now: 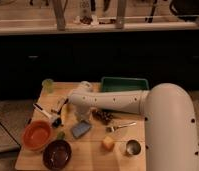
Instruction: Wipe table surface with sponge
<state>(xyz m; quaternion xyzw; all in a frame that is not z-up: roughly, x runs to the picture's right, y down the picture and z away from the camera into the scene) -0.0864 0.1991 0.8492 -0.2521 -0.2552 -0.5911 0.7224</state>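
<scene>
The light tan wooden table surface (88, 160) fills the lower left of the camera view. The blue-grey sponge (81, 129) lies flat on it, left of the middle. My white arm reaches in from the right across the table. My gripper (83, 117) points down right over the sponge's far edge; I cannot tell whether it touches the sponge.
An orange bowl (37, 135) and a dark maroon bowl (57, 154) sit at the front left. A yellow block (108, 144), a metal cup (132, 147), a utensil (120, 126) and a brown clump (103, 116) lie to the right. A green tray (124, 84) and a green cup (48, 85) stand at the back.
</scene>
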